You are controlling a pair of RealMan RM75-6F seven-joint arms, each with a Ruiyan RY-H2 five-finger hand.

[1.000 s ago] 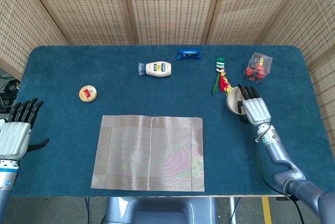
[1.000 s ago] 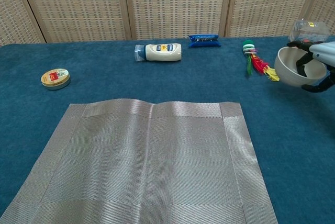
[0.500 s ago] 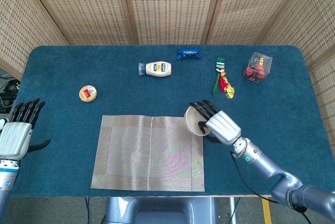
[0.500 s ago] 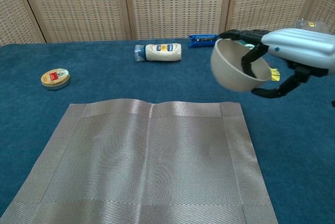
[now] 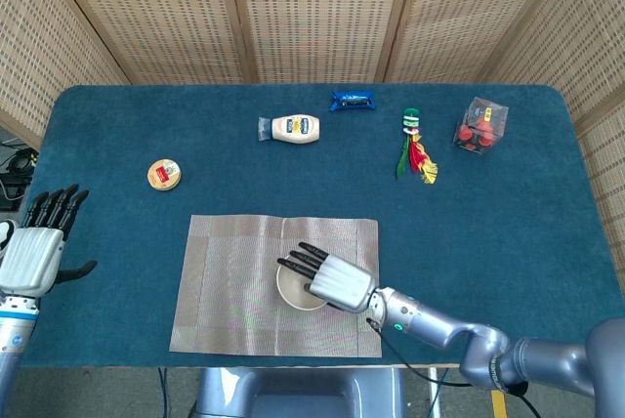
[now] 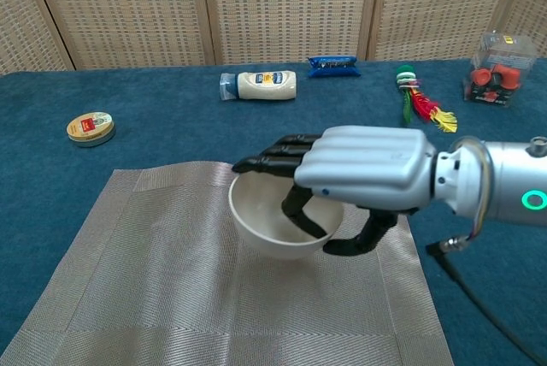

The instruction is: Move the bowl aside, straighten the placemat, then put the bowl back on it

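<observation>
Right hand [image 6: 367,174] gripping rim of cream round bowl [image 6: 278,221] over grey woven placemat [image 5: 234,291]. Left hand [image 5: 34,247] at near left, fingers spread wide, holding nothing.

Bowl: plain cream round bowl [image 6: 272,227], no pattern.
Placemat: grey woven rectangular placemat [image 5: 234,291], fine ribbing, darker border band.
Table cover: deep teal felt cloth [image 5: 527,213].
Right hand: silver shell, black fingers [image 6: 363,169].
Tin: small round yellow-and-red tin [image 5: 163,175].
Screens: beige perforated lattice panels [image 5: 312,8].
</observation>
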